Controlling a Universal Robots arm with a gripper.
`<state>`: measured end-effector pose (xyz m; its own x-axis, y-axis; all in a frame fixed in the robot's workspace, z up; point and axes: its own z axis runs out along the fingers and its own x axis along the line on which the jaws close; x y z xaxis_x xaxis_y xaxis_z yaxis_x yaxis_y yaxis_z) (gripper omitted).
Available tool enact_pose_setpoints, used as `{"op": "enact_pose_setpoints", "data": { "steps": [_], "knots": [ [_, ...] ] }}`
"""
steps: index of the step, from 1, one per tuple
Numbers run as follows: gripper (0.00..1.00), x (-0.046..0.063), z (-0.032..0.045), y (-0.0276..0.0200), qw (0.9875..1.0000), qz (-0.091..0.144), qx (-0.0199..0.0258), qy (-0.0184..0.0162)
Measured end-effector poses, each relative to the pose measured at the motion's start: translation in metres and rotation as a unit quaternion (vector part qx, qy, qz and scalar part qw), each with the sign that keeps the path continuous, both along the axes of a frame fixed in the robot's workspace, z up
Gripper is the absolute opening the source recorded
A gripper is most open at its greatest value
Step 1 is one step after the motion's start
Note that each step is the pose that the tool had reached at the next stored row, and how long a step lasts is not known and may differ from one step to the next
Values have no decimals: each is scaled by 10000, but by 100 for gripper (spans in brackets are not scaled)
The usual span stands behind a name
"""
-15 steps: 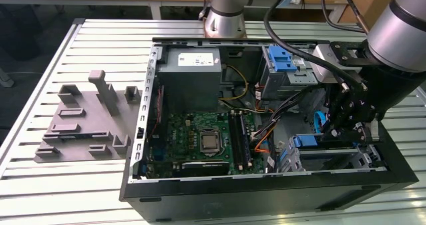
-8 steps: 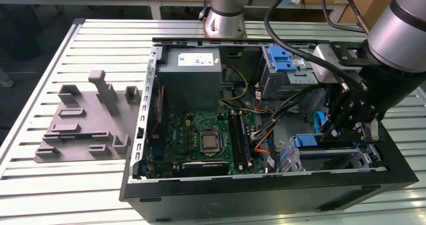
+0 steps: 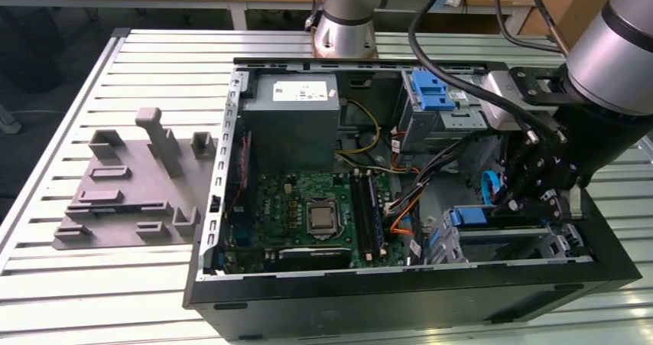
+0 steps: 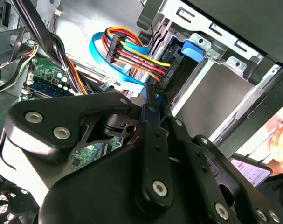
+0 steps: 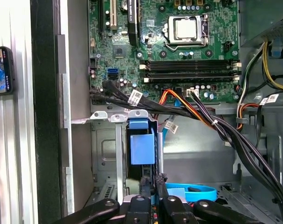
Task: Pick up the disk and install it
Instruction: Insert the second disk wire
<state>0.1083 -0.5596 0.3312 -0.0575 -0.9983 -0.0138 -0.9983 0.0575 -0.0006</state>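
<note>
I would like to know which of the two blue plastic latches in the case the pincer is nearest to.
The pincer is nearest the blue latch on the drive cage at the case's front corner, toward the exterior view's lower right. The other blue latch sits farther back, near the grey power supply.

- An open black computer case (image 3: 408, 299) lies on its side on a slatted metal table (image 3: 133, 69), filling the centre and right of the exterior view.
- A green motherboard (image 3: 306, 215) sits in the case's lower middle, its silver-topped processor near the centre.
- A grey metal box (image 3: 296, 123) with a small white sticker stands just above the motherboard.
- A grey metal cage with a blue latch (image 3: 433, 92) occupies the case's upper right.
- A grey moulded fixture (image 3: 133, 184) rests on the table at the left of the frame.
- Orange, yellow and black cables (image 3: 403, 207) run between board and cages.
</note>
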Motion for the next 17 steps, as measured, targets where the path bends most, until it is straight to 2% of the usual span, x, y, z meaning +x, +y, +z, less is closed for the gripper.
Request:
{"op": "enact_pose_setpoints", "data": {
  "steps": [6, 7, 17],
  "knots": [
    [18, 5, -2, -9, 10000, 0, 14, 2],
    [24, 5, -2, -11, 10000, 0, 17, 2],
    [24, 4, 46, -13, 10000, 0, 31, 2]
  ]
}}
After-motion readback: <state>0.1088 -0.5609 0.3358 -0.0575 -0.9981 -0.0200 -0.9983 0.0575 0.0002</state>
